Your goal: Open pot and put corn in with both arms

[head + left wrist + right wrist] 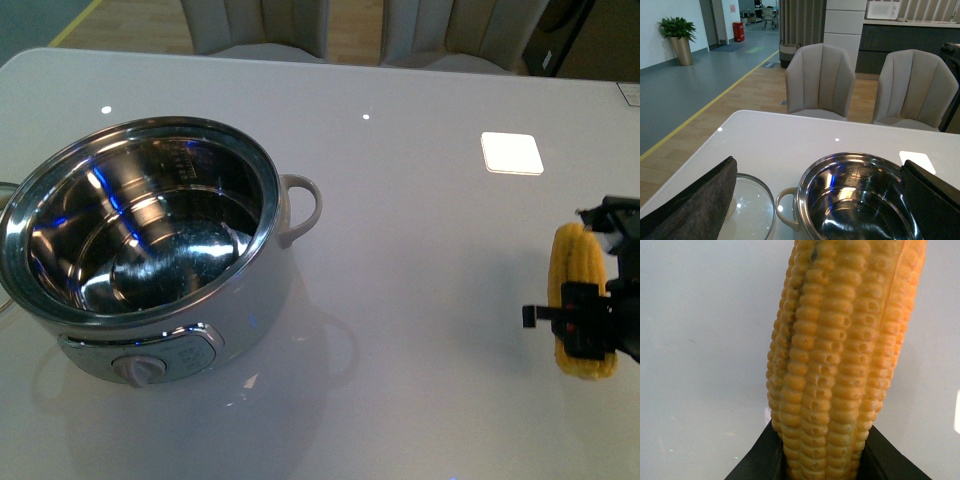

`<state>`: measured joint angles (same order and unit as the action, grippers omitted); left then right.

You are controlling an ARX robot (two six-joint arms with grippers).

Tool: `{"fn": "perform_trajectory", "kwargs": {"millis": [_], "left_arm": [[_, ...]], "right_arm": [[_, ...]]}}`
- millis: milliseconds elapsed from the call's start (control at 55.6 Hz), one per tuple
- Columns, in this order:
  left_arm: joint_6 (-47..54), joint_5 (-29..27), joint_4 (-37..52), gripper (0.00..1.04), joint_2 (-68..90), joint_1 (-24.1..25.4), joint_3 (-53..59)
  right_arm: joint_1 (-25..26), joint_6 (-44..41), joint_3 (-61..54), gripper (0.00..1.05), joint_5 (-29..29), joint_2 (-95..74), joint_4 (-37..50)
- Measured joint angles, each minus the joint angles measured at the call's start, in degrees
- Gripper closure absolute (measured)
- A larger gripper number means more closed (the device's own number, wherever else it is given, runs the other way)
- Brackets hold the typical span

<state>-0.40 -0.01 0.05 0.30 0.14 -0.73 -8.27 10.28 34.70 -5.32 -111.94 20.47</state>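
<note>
The pot (140, 240) stands at the left of the white table, lid off, its shiny steel inside bare. In the left wrist view the pot (855, 200) sits below my open left gripper (822, 210), and the glass lid (747, 210) lies flat on the table beside the pot's handle. The left gripper does not show in the front view. At the table's right edge my right gripper (590, 315) is shut on the corn (580, 300), a yellow cob held lengthwise. The corn (840, 355) fills the right wrist view between the black fingers (760, 460).
A white square patch (512, 152) lies on the table at the back right. Two grey chairs (822, 82) stand beyond the far table edge. A potted plant (679, 37) stands far off on the floor.
</note>
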Motion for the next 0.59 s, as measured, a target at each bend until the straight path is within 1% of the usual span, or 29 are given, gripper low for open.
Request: {"fn": "perform_trajectory", "kwargs": {"millis": [180, 252, 378, 594], "left_arm": [[0.00, 0.00, 0.00, 0.07, 0.00, 0.00, 0.00], [0.00, 0.00, 0.00, 0.07, 0.00, 0.00, 0.02], [0.00, 0.00, 0.00, 0.07, 0.00, 0.00, 0.00], [0.00, 0.00, 0.00, 0.07, 0.00, 0.00, 0.00]], "right_arm": [[-4.50, 3.10, 2.40, 0.82, 3.50, 8.41, -2.93], [-7.69, 6.03, 5.81, 0.82, 5.73, 11.17, -4.70], [-11.78, 11.02, 10.93, 0.82, 9.09, 11.56, -6.14], [-16.68, 16.17, 18.16, 0.82, 11.76, 9.07, -6.93]]}}
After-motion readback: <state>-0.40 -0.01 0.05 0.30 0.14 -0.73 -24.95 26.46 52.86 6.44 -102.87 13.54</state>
